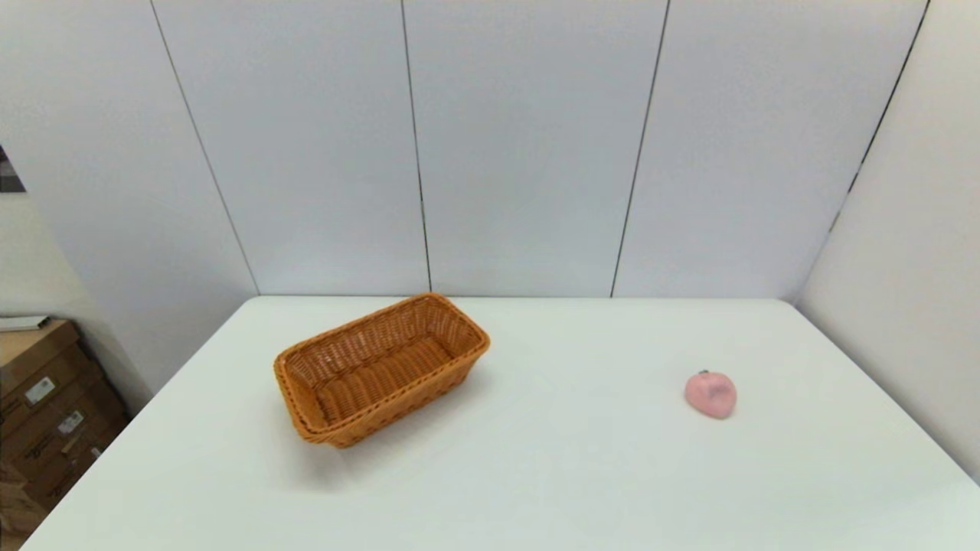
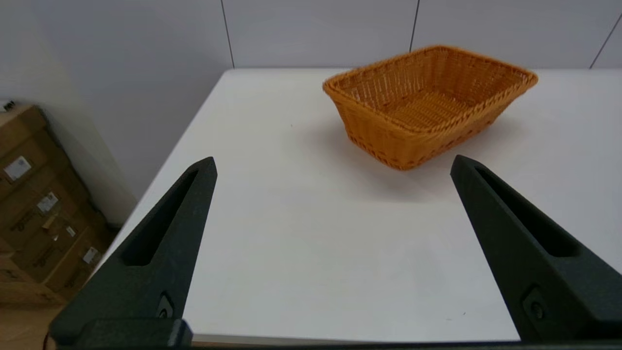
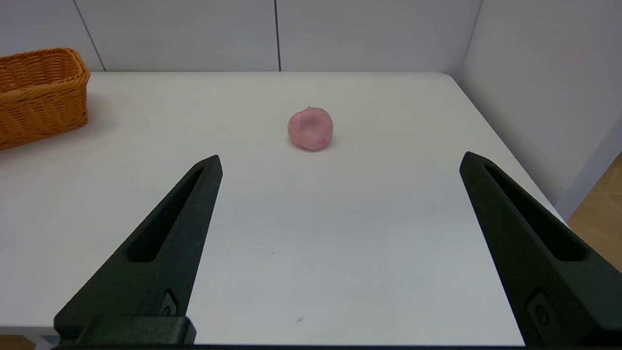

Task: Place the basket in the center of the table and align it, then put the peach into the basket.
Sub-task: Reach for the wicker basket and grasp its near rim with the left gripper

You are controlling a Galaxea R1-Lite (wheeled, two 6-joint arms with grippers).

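The rectangular orange-brown woven wicker basket [image 1: 381, 369] sits angled on the large white worktop [image 1: 536, 459], left of centre, well beyond the left pincer [image 2: 333, 165], fingers apart. The small pale pink toy peach [image 1: 710, 394] lies far right, well ahead of the right pincer [image 3: 340, 163], also spread wide.

The orange-brown woven basket [image 1: 380, 370] sits upright and skewed on the left far part of the white tabletop [image 1: 536, 474], its long side running diagonally, while the small pale pink peach [image 1: 710, 394] lies well apart to the right, outside the basket.
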